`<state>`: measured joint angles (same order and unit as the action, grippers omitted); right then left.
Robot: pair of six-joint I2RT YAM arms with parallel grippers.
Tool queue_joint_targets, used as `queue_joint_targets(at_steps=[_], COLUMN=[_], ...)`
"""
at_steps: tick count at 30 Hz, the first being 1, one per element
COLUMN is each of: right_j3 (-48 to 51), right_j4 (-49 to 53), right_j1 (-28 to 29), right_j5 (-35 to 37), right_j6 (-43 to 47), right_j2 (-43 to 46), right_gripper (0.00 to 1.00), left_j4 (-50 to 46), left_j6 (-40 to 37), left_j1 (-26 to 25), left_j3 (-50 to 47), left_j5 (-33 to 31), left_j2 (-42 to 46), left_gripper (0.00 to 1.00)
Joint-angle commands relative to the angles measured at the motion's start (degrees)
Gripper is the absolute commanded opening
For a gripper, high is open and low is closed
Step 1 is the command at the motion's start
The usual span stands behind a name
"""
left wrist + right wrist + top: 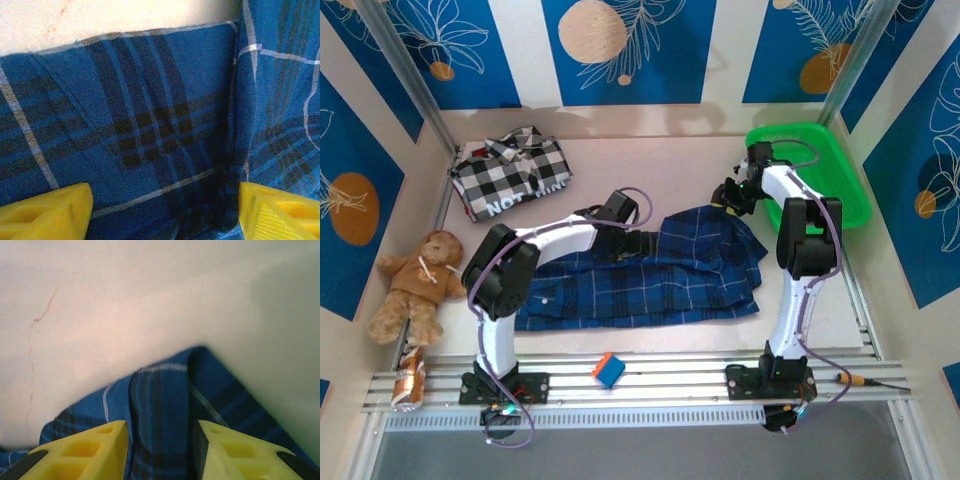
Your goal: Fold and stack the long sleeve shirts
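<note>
One dark blue plaid shirt (650, 285) spread on the surface (650, 160); left end effector (166, 195) released over its far edge, right end effector (160, 427) open around its far right corner.

You've got a dark blue plaid cloth shirt (660, 282) with thin light lines, a black-and-white checked cloth shirt (505, 180) with white lettering, green plastic basket (835, 175), brown teddy bear (418, 282).

The left arm (555, 238) covers part of the far edge of the dark blue plaid shirt (650, 285); white lettering (525, 200) on the checked shirt (500, 172) is partly readable; each wrist view's bottom edge cuts the fingers of the left tool (166, 192) and right tool (160, 426); the bench (125, 300) beyond the latter is blurred
</note>
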<state>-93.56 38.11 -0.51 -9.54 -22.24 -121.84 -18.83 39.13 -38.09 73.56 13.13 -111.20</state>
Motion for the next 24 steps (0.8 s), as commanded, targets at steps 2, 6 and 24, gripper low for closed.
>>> queue_joint_targets(at_steps=[2, 6, 24], right_j3=[-4.5, -7.9, -11.3], right_j4=[-0.6, 0.7, 6.1], right_j1=[-0.1, 0.2, -0.2], right_j5=[-1.7, -1.5, -4.5], right_j6=[-0.6, -0.5, -0.7], right_j2=[-4.0, -7.4, -11.2], right_gripper=[0.41, 0.4, 0.38], left_j4=[0.1, -0.3, -0.3], left_j6=[0.8, 0.7, 0.0], left_j1=[-0.9, -1.0, -0.9], left_j3=[-1.9, -2.3, -2.9], left_j5=[1.2, 1.2, 1.6], left_j2=[0.3, 0.5, -0.9], left_gripper=[0.75, 0.75, 0.74])
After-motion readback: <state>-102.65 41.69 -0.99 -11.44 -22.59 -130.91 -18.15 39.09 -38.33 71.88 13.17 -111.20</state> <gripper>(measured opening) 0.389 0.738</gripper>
